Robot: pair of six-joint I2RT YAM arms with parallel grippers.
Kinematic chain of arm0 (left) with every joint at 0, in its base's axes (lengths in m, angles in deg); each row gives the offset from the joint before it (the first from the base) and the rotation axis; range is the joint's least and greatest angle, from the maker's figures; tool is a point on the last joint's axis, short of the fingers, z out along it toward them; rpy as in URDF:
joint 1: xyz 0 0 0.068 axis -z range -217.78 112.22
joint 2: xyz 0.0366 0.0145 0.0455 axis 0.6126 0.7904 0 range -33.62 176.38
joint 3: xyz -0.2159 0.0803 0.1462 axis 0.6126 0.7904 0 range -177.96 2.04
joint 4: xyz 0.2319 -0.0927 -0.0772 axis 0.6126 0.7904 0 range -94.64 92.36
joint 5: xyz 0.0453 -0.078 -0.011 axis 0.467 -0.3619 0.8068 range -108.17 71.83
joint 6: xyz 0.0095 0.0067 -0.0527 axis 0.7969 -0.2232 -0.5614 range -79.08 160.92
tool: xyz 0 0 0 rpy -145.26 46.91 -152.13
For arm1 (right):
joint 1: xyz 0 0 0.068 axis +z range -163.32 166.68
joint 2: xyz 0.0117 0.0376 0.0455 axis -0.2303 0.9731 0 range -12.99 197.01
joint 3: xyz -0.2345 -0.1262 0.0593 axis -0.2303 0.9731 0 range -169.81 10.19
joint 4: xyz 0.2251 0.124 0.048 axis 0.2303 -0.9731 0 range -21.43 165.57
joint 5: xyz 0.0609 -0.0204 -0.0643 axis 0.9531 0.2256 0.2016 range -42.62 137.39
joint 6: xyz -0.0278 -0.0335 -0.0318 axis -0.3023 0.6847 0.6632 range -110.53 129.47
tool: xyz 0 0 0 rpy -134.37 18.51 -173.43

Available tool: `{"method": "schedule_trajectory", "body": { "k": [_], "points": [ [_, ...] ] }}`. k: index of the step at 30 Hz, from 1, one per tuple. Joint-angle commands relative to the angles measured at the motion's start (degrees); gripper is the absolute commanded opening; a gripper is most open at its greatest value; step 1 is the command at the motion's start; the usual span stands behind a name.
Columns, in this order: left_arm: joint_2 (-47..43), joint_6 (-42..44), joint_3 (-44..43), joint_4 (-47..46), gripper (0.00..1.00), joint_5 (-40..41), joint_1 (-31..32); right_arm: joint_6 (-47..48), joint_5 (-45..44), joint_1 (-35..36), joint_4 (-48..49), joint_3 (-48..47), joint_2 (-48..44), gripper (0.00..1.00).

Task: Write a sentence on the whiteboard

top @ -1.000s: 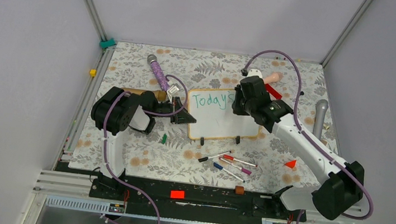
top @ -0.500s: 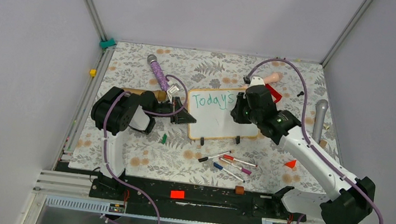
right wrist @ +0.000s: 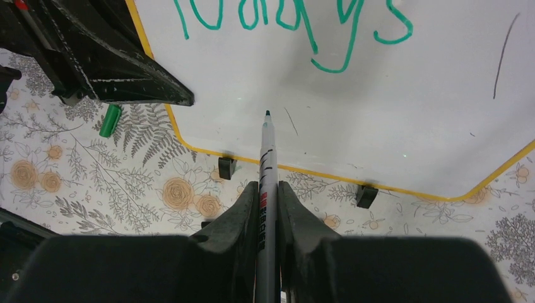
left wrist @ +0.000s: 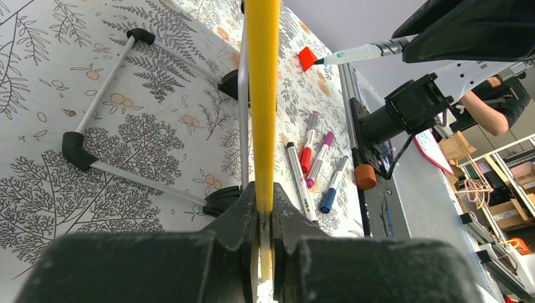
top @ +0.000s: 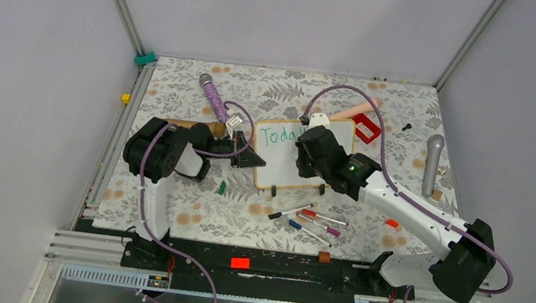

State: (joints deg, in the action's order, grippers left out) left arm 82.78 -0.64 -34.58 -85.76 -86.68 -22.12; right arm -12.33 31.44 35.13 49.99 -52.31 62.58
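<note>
The whiteboard [top: 276, 166] stands tilted on black clip feet in the middle of the floral mat. My left gripper [top: 246, 154] is shut on its left edge, which shows as a yellow strip [left wrist: 262, 95] between my jaws [left wrist: 265, 208]. The sentence is one green word, "Todays" [right wrist: 296, 19], on the top line; my right arm hides part of it from above [top: 276, 134]. My right gripper [top: 306, 160] is shut on a green-tipped marker [right wrist: 267, 151]. Its tip is over the blank board below the word, near the lower left. I cannot tell if it touches.
Several capped markers [top: 310, 221] lie in front of the board, also in the left wrist view [left wrist: 315, 158]. A green cap [top: 222, 187] lies near the left arm. A purple microphone [top: 214, 98], a grey microphone [top: 432, 159] and a red piece [top: 365, 127] lie around.
My right gripper has moved left with the marker, from the board's right end to over its middle-left, now covering the end of the word. The left gripper has not moved.
</note>
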Motion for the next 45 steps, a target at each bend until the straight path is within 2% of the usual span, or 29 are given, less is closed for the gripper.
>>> {"method": "schedule_trajectory", "body": {
  "k": [1,23,45],
  "points": [
    [-1.47,1.57,-0.08,-3.69,0.0,-3.31,0.25,1.76,0.27,0.33,4.58,-1.96,1.31,0.0],
    [-1.51,1.48,-0.21,-3.74,0.0,-3.97,0.26,4.02,-1.54,4.38,3.26,-14.53,13.2,0.0],
    [-1.39,1.48,0.04,-3.69,0.0,-3.53,0.26,5.83,-4.73,4.5,0.48,-15.09,14.77,0.0]
  ]
}}
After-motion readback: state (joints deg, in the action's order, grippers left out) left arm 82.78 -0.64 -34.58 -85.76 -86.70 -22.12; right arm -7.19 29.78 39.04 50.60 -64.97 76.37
